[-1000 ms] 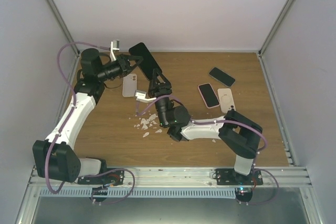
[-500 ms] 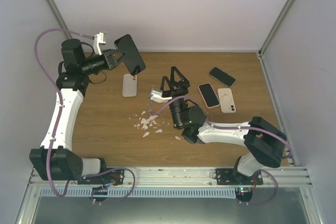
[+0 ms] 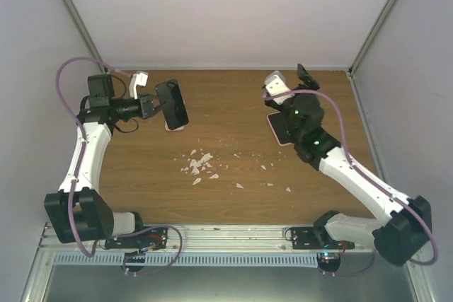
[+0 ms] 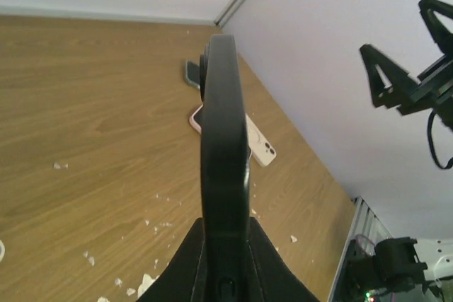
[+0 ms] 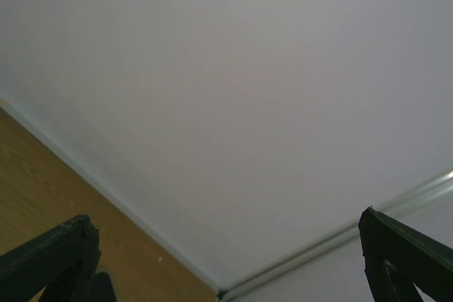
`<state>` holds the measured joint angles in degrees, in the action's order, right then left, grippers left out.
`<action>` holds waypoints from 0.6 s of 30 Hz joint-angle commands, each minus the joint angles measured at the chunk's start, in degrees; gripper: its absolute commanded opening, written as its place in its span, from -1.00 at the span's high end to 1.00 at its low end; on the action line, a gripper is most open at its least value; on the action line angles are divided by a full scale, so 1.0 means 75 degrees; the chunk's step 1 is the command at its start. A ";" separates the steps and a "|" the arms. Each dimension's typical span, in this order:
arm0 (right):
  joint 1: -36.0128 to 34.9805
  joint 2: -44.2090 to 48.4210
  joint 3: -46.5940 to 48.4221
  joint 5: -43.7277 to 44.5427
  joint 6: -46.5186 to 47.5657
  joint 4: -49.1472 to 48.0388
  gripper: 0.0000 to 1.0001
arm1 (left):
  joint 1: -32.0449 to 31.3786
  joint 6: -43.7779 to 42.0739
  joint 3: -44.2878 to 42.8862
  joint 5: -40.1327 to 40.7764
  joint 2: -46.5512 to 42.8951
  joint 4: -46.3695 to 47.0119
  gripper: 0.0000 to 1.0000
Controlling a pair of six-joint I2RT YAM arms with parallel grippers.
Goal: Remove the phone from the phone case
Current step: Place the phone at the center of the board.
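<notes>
My left gripper (image 3: 157, 104) is shut on the long left edge of a black phone (image 3: 173, 104) and holds it above the table at the back left. In the left wrist view the phone (image 4: 224, 132) shows edge-on between my fingers (image 4: 272, 259); I cannot tell case from handset. My right gripper (image 3: 301, 78) is raised at the back right, open and empty. Its view shows the wall and part of the table between its spread fingertips (image 5: 49, 259).
A white phone or case (image 3: 175, 126) lies on the table just under the held phone. A pink phone (image 3: 281, 132) lies partly under my right arm. The left wrist view shows a white one (image 4: 259, 145) and a dark one (image 4: 191, 73) beside it. White crumbs (image 3: 200, 164) litter the middle.
My right gripper has let go of the black phone and swung up to the back right. My left gripper has carried the phone left and lower, over the white one.
</notes>
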<state>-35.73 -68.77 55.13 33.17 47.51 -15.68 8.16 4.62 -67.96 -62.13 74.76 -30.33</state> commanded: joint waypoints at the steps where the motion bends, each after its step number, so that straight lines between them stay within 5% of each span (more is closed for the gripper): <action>1: 0.0715 0.0484 0.0026 -0.1212 -0.1691 0.2370 -0.99 | 0.0128 -0.1818 -0.0265 -0.0449 0.0421 -0.1172 1.00; 9: 0.2109 0.0691 0.0272 -0.3521 -0.2605 0.4787 -0.99 | 0.0469 -0.3729 -0.0221 -0.0089 0.1583 -0.3012 1.00; 18: 0.2899 0.0274 0.0397 -0.4243 -0.2811 0.5631 -0.99 | 0.0745 -0.5350 -0.0101 0.0076 0.3307 -0.4635 1.00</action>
<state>-16.29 -65.32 55.68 6.04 28.91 22.15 12.49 -28.49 -69.49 -60.18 95.90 -58.52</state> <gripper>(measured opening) 0.995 0.059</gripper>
